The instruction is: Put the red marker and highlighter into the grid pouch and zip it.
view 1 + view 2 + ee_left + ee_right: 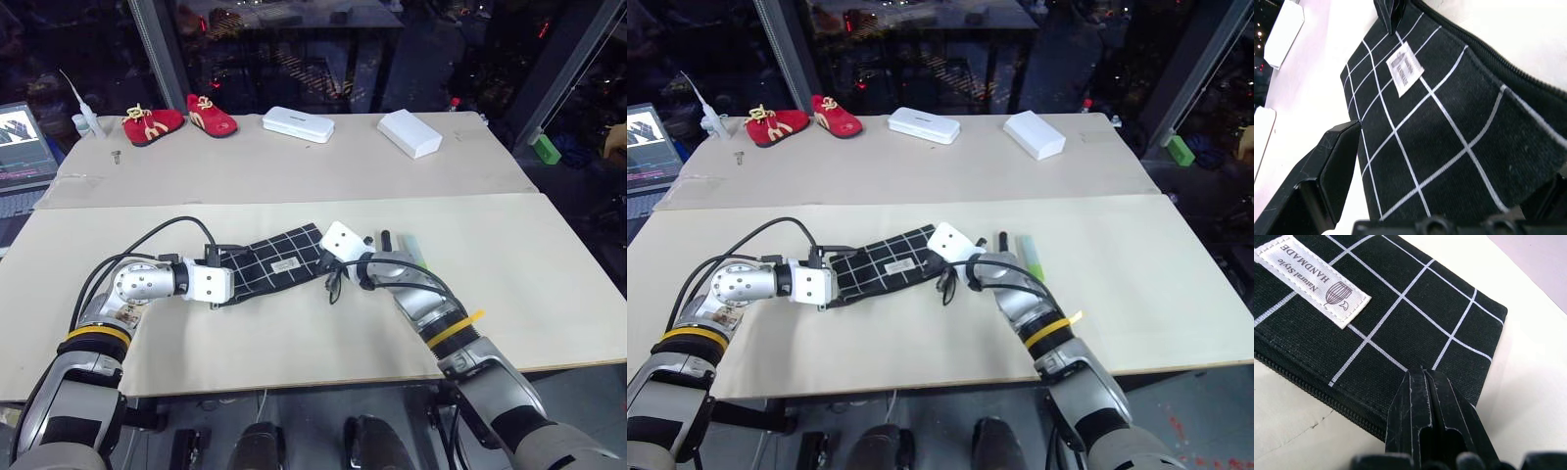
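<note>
1. On the pale table (294, 333), the grid pouch (279, 262) is lying flat at an angle between the robot's two arms, its white label (1311, 281) facing up.
2. At the pouch's left end, the left gripper (1420, 161) is hovering with its jaws spread wide, one finger standing off the far long edge of the fabric and the other hidden under or inside it at the zip side.
3. At the right end, the right gripper (1429, 396) is resting over the pouch's corner with its jaws pressed together; whether they are pinching the fabric or the zip pull cannot be told.
4. Just beyond the right wrist, the red marker (1003, 241) and the highlighter (1031, 253) are lying side by side on the table, outside the pouch.
5. Along the far edge, two red slippers (176, 119) and two white boxes (353, 129) are sitting well apart from the pouch.
</note>
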